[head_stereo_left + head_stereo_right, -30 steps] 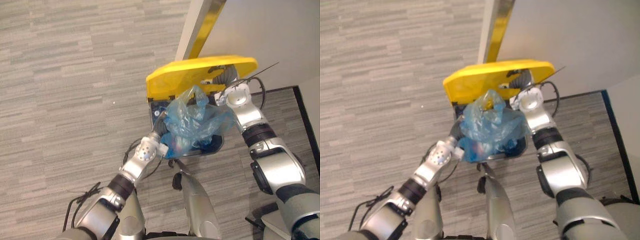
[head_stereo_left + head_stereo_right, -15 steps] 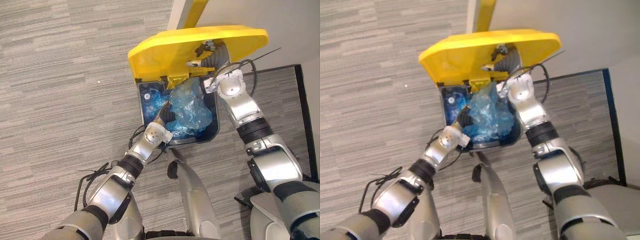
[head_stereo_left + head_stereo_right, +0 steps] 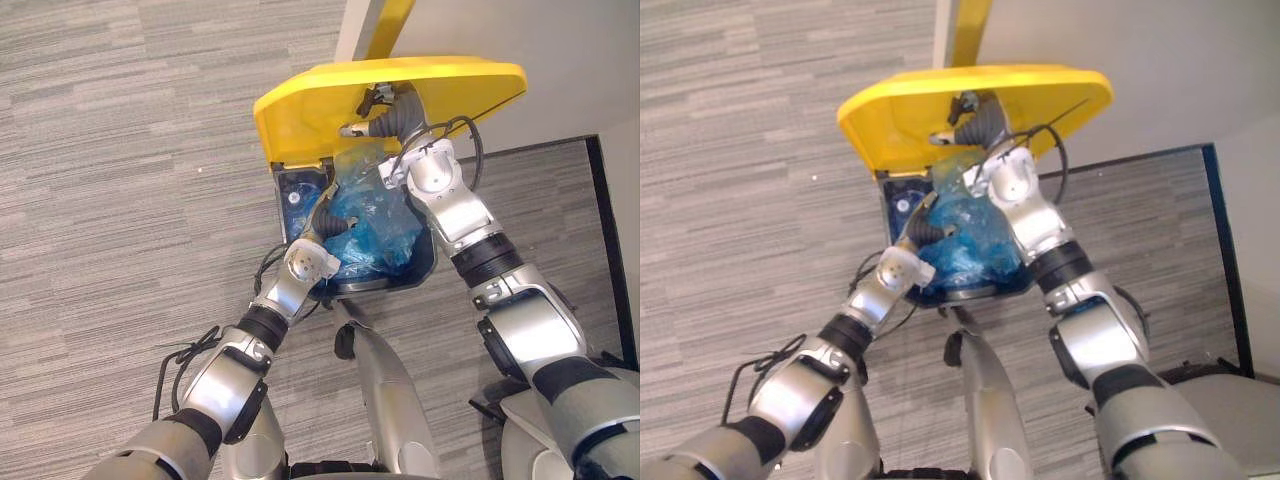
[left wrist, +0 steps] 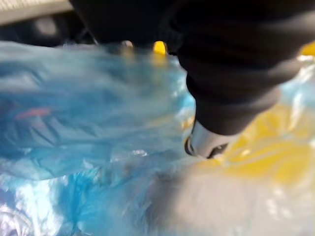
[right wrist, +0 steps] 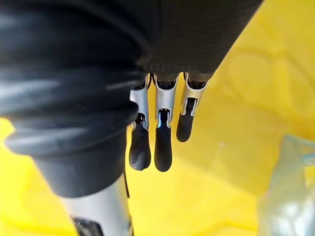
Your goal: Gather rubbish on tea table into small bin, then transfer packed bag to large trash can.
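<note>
Both arms reach out ahead, close together. The right arm stretches furthest, wrist cocked, and the right hand (image 5: 163,105) is lifted high with its fingers (image 5: 140,152) straight and side by side. The left arm bends at the elbow, and the left hand (image 3: 322,225) sits lower, just short of the right one, angled downward.

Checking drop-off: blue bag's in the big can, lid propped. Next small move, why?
Probably lift the left hand out of the trash can: the blue bag already sits inside, that hand against it, and the right hand props the yellow lid open with straight fingers, leaving a way out.
</note>
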Controlling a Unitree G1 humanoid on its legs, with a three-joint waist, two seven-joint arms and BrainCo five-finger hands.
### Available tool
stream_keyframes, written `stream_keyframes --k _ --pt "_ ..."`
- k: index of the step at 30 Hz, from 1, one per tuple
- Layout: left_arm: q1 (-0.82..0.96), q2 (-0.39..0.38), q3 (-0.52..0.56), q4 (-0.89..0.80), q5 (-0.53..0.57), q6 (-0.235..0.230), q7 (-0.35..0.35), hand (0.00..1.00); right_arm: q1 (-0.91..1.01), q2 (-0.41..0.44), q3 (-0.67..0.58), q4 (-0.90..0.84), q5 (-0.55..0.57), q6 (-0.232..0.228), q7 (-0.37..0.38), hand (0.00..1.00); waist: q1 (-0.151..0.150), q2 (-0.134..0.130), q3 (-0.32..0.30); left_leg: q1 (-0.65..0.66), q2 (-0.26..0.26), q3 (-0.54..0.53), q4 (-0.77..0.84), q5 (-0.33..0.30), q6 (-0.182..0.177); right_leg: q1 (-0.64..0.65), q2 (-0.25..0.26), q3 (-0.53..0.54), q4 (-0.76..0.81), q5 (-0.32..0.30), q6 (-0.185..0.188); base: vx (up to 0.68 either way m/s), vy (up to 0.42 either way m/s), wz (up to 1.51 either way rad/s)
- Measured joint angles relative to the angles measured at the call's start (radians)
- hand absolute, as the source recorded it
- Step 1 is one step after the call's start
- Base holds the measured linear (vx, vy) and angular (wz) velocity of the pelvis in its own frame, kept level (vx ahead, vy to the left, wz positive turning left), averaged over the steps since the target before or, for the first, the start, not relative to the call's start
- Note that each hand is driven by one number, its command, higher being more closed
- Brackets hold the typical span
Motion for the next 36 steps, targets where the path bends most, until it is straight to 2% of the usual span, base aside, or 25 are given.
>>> stream_keyframes --k 4,9,14,17,20,22,27,28,29,30,31,32,33,34,35,36 --pt "0.04 0.013 -0.003 -0.07 -0.005 -0.004 0.0 0.0 0.039 0.0 -0.001 0.003 -0.006 -0.005 0.005 0.0 0.008 -0.006 -0.003 0.03 -0.014 -0.003 -0.036 0.019 0.005 0.022 -0.011 -0.007 -0.005 -0.003 -0.001 0.04 -0.035 0.12" --pt "0.181 0.084 0.012 -0.214 -0.061 -0.033 -0.003 0.0 0.137 -0.002 -0.015 0.045 -0.047 -0.01 0.016 0.0 0.013 -0.01 -0.006 0.101 -0.036 -0.006 -0.097 0.045 0.026 0.084 -0.028 -0.019 -0.022 -0.009 0.007 0.04 -0.019 0.16" --pt "0.423 0.16 0.134 -0.333 -0.129 -0.055 -0.017 0.0 0.304 -0.01 -0.11 0.086 -0.089 -0.006 0.029 0.0 0.031 -0.013 -0.022 0.169 -0.06 -0.011 -0.165 0.065 0.058 0.141 -0.045 -0.026 -0.042 -0.011 0.01 0.06 -0.019 0.14" --pt "0.543 0.185 0.207 -0.342 -0.158 -0.057 -0.037 0.0 0.385 -0.01 -0.155 0.096 -0.123 -0.005 0.038 0.0 0.037 -0.009 -0.025 0.198 -0.066 -0.03 -0.167 0.067 0.063 0.179 -0.047 -0.035 -0.045 -0.016 0.015 0.05 -0.003 0.11" --pt "0.675 0.183 0.261 -0.295 -0.179 -0.064 -0.073 0.0 0.503 -0.005 -0.204 0.102 -0.132 -0.005 0.047 0.0 0.049 -0.007 -0.043 0.254 -0.073 -0.032 -0.17 0.063 0.065 0.24 -0.058 -0.04 -0.043 -0.027 0.023 0.01 0.027 0.14" --pt "0.716 0.173 0.3 -0.19 -0.179 -0.065 -0.088 0.0 0.581 0.035 -0.24 0.103 -0.137 -0.005 0.05 0.0 0.057 -0.008 -0.071 0.266 -0.09 -0.029 -0.17 0.061 0.065 0.25 -0.071 -0.033 -0.043 -0.029 0.028 -0.02 0.052 0.06" --pt "0.793 0.142 0.385 0.04 -0.177 -0.03 -0.087 0.0 0.8 0.181 -0.247 0.092 -0.179 -0.007 0.063 0.0 0.06 -0.012 -0.079 0.322 -0.137 -0.002 -0.112 0.038 0.077 0.314 -0.119 -0.004 -0.042 -0.012 0.067 -0.09 0.082 -0.07" --pt "0.792 0.14 0.394 0.047 -0.174 -0.027 -0.088 0.0 0.824 0.191 -0.249 0.083 -0.192 -0.007 0.064 0.0 0.06 -0.012 -0.08 0.322 -0.138 -0.001 -0.109 0.038 0.078 0.314 -0.122 -0.003 -0.04 -0.025 0.085 -0.18 0.054 -0.06" --pt "0.79 0.135 0.395 0.069 -0.158 -0.026 -0.087 0.0 0.875 0.217 -0.25 0.08 -0.203 -0.01 0.066 0.0 0.055 -0.004 -0.087 0.326 -0.12 0.004 -0.129 0.055 0.083 0.293 -0.125 0.001 0.02 -0.066 0.107 -0.16 0.01 -0.02" --pt "0.794 0.135 0.399 0.086 -0.146 -0.024 -0.087 0.0 0.911 0.235 -0.256 0.081 -0.204 -0.012 0.066 0.0 0.046 0.005 -0.093 0.325 -0.117 0.006 -0.145 0.075 0.07 0.256 -0.135 0.023 0.161 -0.076 0.048 -0.15 -0.013 0.1" --pt "0.795 0.135 0.408 0.098 -0.134 -0.02 -0.086 0.0 0.961 0.256 -0.266 0.087 -0.209 -0.011 0.066 0.0 0.032 -0.008 -0.106 0.333 -0.118 0.008 -0.163 0.094 0.062 0.232 -0.147 0.05 0.378 -0.121 -0.001 -0.07 -0.061 0.33" --pt "0.801 0.138 0.411 0.101 -0.126 -0.012 -0.085 0.0 1.025 0.285 -0.297 0.103 -0.234 -0.012 0.067 0.0 0.016 -0.015 -0.12 0.351 -0.124 0.007 -0.178 0.105 0.057 0.257 -0.156 0.075 0.555 -0.183 0.004 -0.04 -0.119 0.33" --pt "0.805 0.141 0.413 0.1 -0.118 -0.008 -0.085 0.0 1.064 0.304 -0.324 0.131 -0.243 -0.015 0.067 0.0 0.009 -0.034 -0.138 0.357 -0.132 0.011 -0.179 0.105 0.056 0.289 -0.153 0.1 0.564 -0.255 0.019 -0.01 -0.114 0.21" --pt "0.807 0.143 0.414 0.1 -0.117 -0.007 -0.085 0.0 1.075 0.309 -0.332 0.14 -0.243 -0.015 0.066 0.0 0.009 -0.039 -0.141 0.358 -0.138 0.013 -0.179 0.104 0.055 0.297 -0.15 0.102 0.544 -0.268 0.029 -0.04 -0.13 -0.32" --pt "0.803 0.087 0.43 0.117 -0.109 0.005 -0.085 0.0 1.103 0.316 -0.395 0.232 -0.243 -0.015 0.064 0.0 0.012 0.005 -0.179 0.335 -0.121 0.027 -0.156 0.099 0.076 0.388 -0.096 0.065 0.307 -0.303 -0.008 -0.04 -0.044 -0.52" --pt "0.809 0.063 0.432 0.119 -0.107 0.006 -0.086 0.0 1.112 0.309 -0.415 0.246 -0.243 -0.015 0.062 0.0 0.012 0.029 -0.195 0.323 -0.114 0.057 -0.15 0.097 0.093 0.38 -0.096 0.049 0.324 -0.322 0.032 -0.05 0.013 -0.71"
